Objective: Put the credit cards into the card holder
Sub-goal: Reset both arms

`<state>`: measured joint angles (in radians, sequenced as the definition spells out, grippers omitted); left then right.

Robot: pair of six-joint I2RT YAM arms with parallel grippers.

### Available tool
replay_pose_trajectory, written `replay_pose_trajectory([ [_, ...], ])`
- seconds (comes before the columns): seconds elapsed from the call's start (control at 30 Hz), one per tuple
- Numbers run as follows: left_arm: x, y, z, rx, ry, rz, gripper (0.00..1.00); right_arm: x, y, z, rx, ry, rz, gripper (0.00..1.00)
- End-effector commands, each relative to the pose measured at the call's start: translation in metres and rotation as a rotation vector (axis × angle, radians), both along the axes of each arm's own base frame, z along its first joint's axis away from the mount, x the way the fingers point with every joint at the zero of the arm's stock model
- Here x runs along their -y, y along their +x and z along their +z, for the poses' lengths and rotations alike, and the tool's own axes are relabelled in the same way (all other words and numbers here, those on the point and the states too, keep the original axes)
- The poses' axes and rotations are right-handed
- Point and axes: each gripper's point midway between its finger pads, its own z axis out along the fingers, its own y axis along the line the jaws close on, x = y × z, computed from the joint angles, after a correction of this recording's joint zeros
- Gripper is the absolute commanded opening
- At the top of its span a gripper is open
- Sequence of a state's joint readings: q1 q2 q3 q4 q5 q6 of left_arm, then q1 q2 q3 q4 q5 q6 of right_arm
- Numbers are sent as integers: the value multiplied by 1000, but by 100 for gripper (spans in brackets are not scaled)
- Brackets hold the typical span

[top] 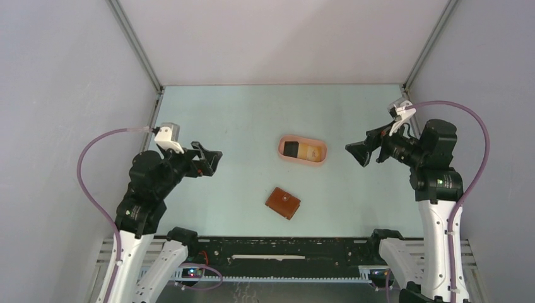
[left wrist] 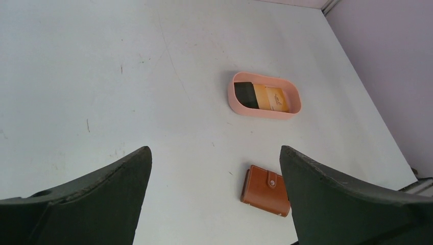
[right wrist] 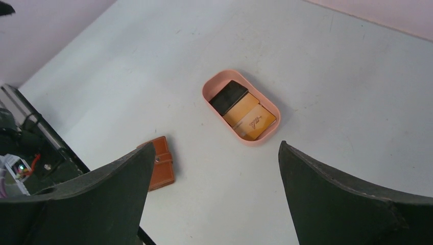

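The credit cards point(top: 299, 150), one black and two tan-yellow, lie overlapping inside a pink oval tray point(top: 317, 160) at the table's middle; they also show in the left wrist view point(left wrist: 265, 96) and the right wrist view point(right wrist: 244, 109). The card holder point(top: 282, 202), a reddish-brown leather wallet, lies folded shut with its snap tab closed, nearer the front; it also shows in the left wrist view point(left wrist: 265, 190) and the right wrist view point(right wrist: 161, 169). My left gripper point(top: 209, 158) is open and empty, raised left of the tray. My right gripper point(top: 359, 151) is open and empty, raised right of the tray.
The pink tray also shows in the left wrist view point(left wrist: 232, 97) and the right wrist view point(right wrist: 208, 89). Grey walls close the table on the left, right and back. A black rail point(top: 277, 247) with the arm bases runs along the front edge.
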<state>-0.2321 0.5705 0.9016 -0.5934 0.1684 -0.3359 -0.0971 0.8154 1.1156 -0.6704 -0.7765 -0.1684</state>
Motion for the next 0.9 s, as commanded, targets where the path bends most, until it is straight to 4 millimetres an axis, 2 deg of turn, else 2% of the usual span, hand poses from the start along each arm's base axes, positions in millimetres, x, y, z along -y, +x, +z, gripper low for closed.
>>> replay_pose_trajectory([
  [0.0,-7,-9,17,54,39,2,100,-3,1,32,39,90,-16,100],
  [0.37,-3,-8,0,36,27,-16,100,-2,2,33,27,115,-22,100],
  [0.87,2,-12,1,49,-8,-38,100,-4,-2,33,41,109,-8,100],
])
